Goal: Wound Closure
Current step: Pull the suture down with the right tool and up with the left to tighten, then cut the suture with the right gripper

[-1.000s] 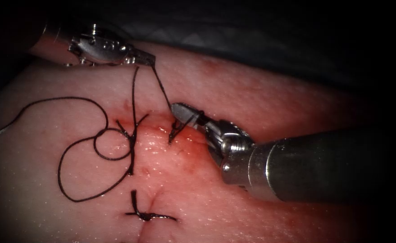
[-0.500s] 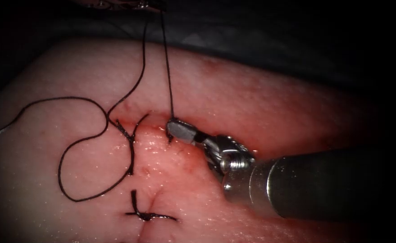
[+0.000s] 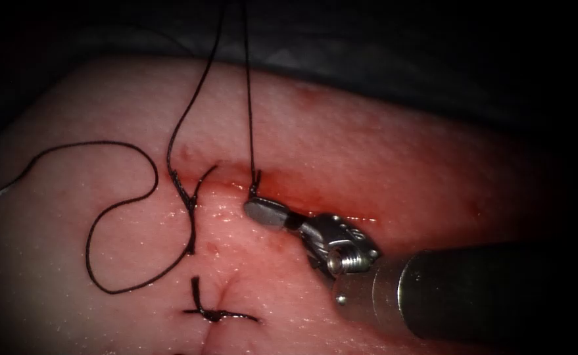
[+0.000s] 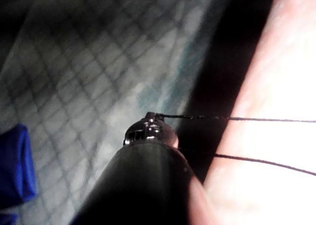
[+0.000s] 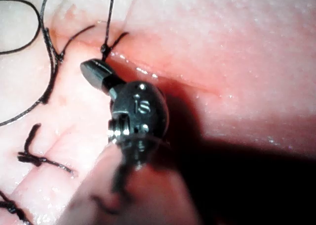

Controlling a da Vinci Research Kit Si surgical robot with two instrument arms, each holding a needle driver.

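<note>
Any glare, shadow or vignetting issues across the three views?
Endoscope view: dark vignette at the edges, wet glints on the tissue beside the right tool. Left wrist view: tissue washed out behind the thread. Right wrist view: heavy shadow beside the tool.

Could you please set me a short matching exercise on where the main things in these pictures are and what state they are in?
Things:
1. right tool
2. left tool
3. tied stitch
4. slack thread loop

Places or states:
A. lies loose on the tissue, left of the cut
B. jaws shut beside the knot at the cut
C. one taut strand runs to its tip
D. finished, with short cut ends

Pairs: 1-B, 2-C, 3-D, 4-A
</note>
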